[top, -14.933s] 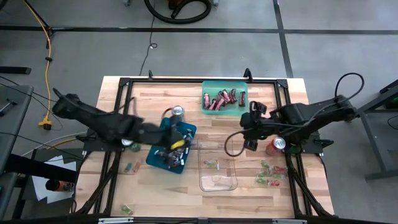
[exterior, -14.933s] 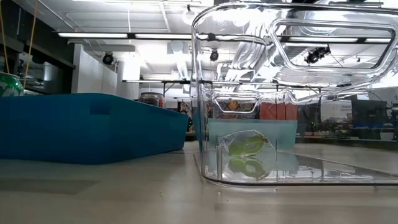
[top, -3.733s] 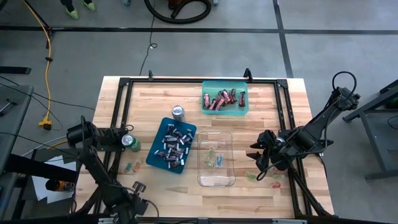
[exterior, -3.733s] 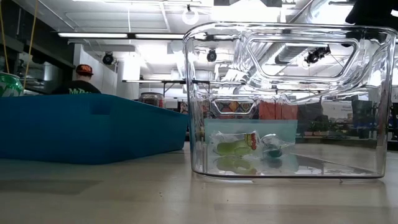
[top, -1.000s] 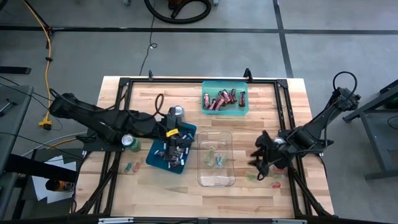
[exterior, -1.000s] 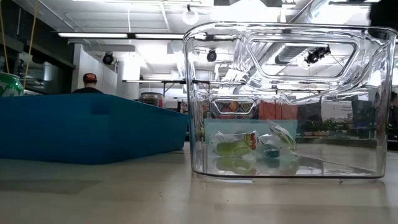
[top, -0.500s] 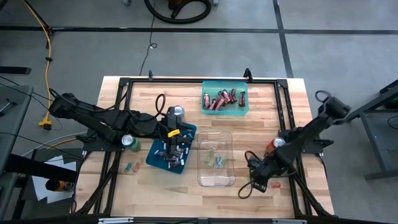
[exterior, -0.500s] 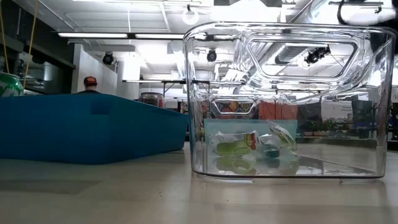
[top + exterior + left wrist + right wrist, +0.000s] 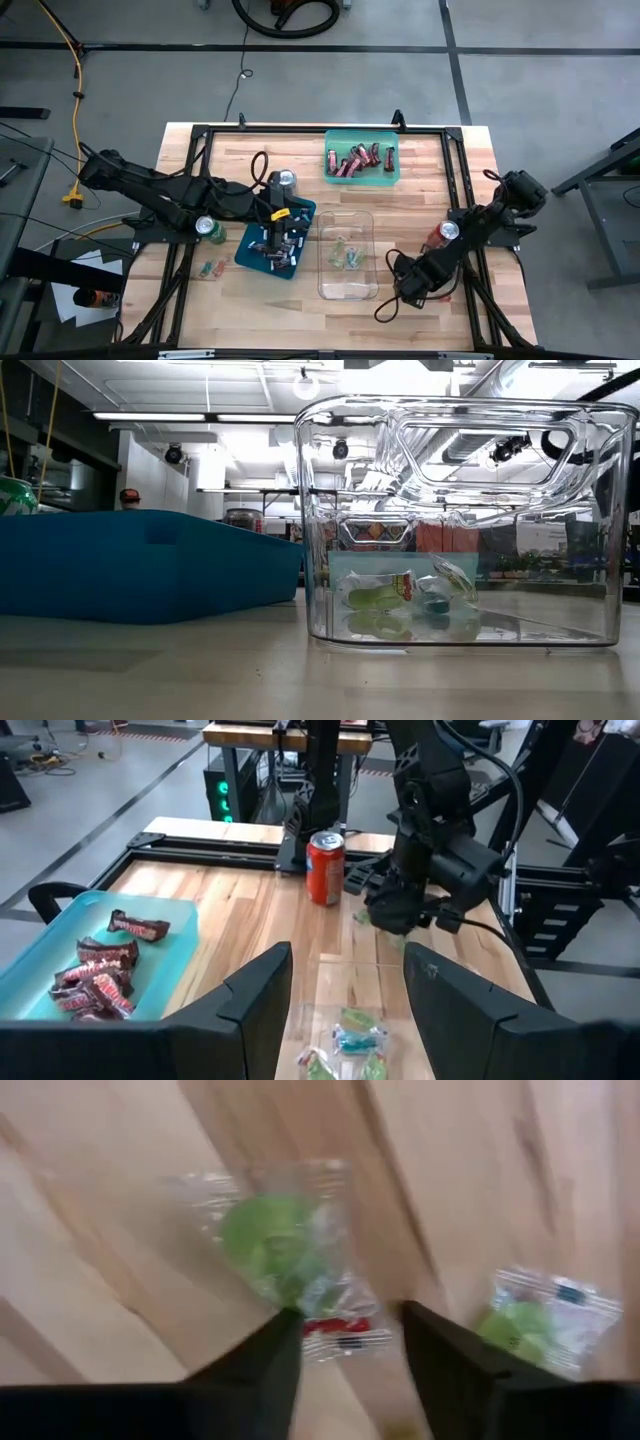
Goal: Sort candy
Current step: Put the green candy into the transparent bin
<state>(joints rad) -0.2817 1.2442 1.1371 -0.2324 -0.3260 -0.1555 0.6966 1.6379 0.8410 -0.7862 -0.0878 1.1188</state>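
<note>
- my left gripper (image 9: pixel 272 232) hangs over the blue tray (image 9: pixel 250 243) of dark mini bars (image 9: pixel 280 240), fingers spread.
- my right gripper (image 9: pixel 342 1342) is down on the table's right, fingers parted astride a green sweet (image 9: pixel 275 1240), nothing held.

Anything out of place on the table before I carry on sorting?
A blue-green and a red wrapped candy lie loose on the wood beside the blue tray, outside any bin. More lie under the right gripper, which straddles one. Nothing looks spilled or damaged.
</note>
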